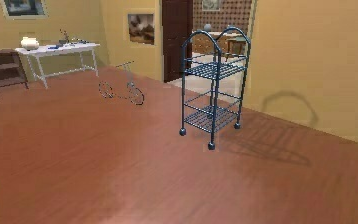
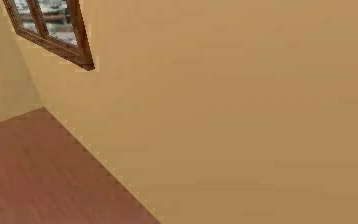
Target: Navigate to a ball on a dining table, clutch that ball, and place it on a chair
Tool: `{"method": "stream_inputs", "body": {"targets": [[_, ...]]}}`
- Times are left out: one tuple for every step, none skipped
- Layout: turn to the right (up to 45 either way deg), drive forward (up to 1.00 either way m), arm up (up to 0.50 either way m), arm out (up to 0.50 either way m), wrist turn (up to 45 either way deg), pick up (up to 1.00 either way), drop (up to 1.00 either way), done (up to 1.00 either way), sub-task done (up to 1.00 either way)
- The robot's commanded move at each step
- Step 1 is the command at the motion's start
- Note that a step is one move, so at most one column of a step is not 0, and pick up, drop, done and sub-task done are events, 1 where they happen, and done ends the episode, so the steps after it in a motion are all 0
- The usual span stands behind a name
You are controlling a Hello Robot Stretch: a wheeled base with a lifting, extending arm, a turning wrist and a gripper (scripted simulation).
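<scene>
Floor point(image 1: 107, 160): reddish-brown boards, running ahead of you to the far walls in the forward view.
Cart point(image 1: 215, 85): blue wire frame with tiered shelves, on small wheels, standing on the floor right of middle, near the yellow wall point(image 1: 307, 60).
Table point(image 1: 62, 52): white, thin-legged, against the far wall at the forward view's upper left. On it you have a pale rounded thing point(image 1: 29, 43) at the left end and small dark items point(image 1: 69, 42) near the middle. You cannot tell whether the pale one is the ball.
Wire-like object point(image 1: 122, 88): thin and looped, on the floor between table and cart.
Door point(image 1: 175, 40): dark, behind the cart.
Framed picture point(image 1: 141, 27): on the wall left of the door.
Window point(image 2: 52, 25): wood-framed, at the arm side view's upper left, set in a plain side wall point(image 2: 237, 110) above a strip of floor.
Claw: you cannot tell its state.
</scene>
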Motion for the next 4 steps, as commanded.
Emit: {"method": "stream_inputs", "body": {"targets": [[-9.0, 0.0, 0.0, 0.0, 0.0, 0.0, 0.0, 0.0, 0.0], [0.0, 1.0, 0.0, 0.0, 0.0, 0.0, 0.0, 0.0, 0.0], [0.0, 1.0, 0.0, 0.0, 0.0, 0.0, 0.0, 0.0, 0.0], [-9.0, 0.0, 0.0, 0.0, 0.0, 0.0, 0.0, 0.0, 0.0]]}}
